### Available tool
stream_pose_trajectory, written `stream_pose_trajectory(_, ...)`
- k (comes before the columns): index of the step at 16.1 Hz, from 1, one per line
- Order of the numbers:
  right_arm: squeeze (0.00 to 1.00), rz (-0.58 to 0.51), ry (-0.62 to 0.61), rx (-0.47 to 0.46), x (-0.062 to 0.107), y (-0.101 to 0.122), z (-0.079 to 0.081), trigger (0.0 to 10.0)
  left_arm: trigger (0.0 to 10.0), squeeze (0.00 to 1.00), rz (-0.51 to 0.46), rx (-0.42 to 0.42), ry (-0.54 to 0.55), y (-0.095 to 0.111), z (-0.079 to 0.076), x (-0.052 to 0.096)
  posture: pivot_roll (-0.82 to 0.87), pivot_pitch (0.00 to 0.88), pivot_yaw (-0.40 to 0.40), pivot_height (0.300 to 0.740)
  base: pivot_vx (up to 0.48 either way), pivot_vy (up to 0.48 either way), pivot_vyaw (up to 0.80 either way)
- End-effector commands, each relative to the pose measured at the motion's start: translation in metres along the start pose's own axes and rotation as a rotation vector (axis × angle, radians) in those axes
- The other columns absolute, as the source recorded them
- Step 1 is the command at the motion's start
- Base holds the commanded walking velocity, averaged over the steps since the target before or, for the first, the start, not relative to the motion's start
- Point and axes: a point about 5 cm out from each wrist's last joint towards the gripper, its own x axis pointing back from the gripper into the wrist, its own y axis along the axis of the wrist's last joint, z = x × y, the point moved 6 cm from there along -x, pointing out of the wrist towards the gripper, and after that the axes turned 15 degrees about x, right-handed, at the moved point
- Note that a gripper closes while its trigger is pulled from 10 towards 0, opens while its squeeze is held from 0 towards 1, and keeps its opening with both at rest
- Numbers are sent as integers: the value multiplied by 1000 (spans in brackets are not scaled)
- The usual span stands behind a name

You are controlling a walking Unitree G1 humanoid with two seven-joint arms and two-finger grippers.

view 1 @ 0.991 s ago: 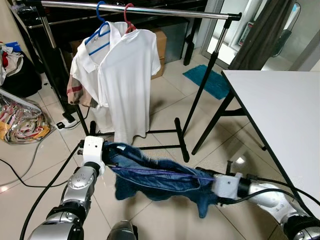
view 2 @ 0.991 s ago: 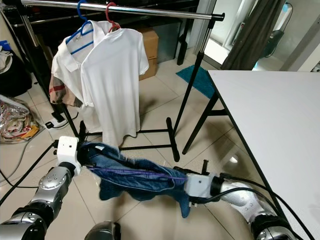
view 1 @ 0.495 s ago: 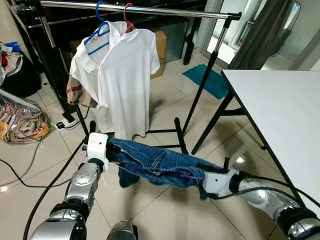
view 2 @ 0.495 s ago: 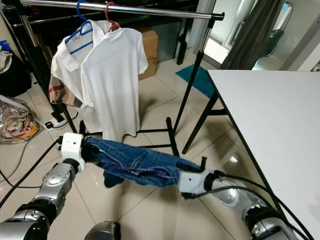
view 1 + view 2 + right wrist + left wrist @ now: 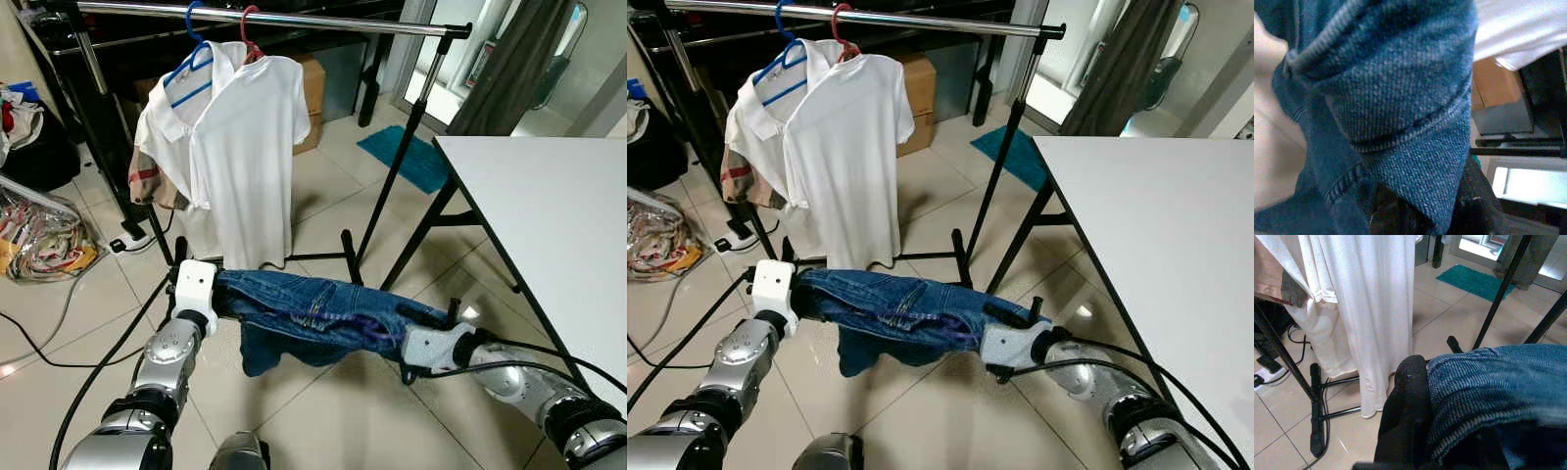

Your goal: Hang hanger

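Note:
A pair of blue jeans [image 5: 313, 313] is stretched low between my two grippers, in front of a clothes rack. My left gripper [image 5: 220, 294] is shut on the jeans' left end; in the left wrist view a black finger [image 5: 1408, 416] presses against the denim [image 5: 1498, 382]. My right gripper [image 5: 411, 338] is shut on the right end, and folded denim [image 5: 1400, 98] covers its fingers. A thin purple strip [image 5: 965, 338] peeks from the folds. The rack's silver rail [image 5: 294, 20] runs above, holding white shirts [image 5: 245, 157] on a blue hanger [image 5: 196, 59] and a red hanger [image 5: 250, 29].
A white table [image 5: 549, 215] stands close on the right, its black legs near my right arm. The rack's black foot [image 5: 351, 264] lies just beyond the jeans. Bags and clutter [image 5: 39, 235] and a black cable [image 5: 39, 352] are on the left floor. A teal mat [image 5: 411, 157] lies behind.
Both grippers have shifted the jeans only a little. The cloth hung loose below a taut purple bar; it is now bunched over it.

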Motion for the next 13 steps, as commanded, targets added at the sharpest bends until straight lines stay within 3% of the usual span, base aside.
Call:
stream_pose_trajectory(1,0,-6,-88,-125,6,-6,-18,10000,10000,0,-24,-6,8,4,3,1,264,24,-60,740,0,0,0)
stream_pose_trajectory(3,0,-98,-163,-247,14,3,-29,10000,10000,0,-22,-4,14,4,6,2,266,21,-56,740,0,0,0)
stream_pose_trajectory(5,0,-170,-145,-209,21,11,-26,10000,10000,0,-25,-5,18,6,8,3,266,21,-55,740,0,0,0)
stream_pose_trajectory(9,0,-215,-132,-156,23,19,-24,10000,10000,0,-36,-3,21,11,10,1,266,21,-53,740,0,0,0)
stream_pose_trajectory(11,0,-308,-93,-129,24,36,-19,10000,10000,0,-73,33,26,23,12,-3,267,21,-54,740,0,0,0)
stream_pose_trajectory(13,0,-328,-79,-108,23,40,-17,10000,10000,0,-89,50,27,29,13,-4,271,21,-54,740,0,0,0)
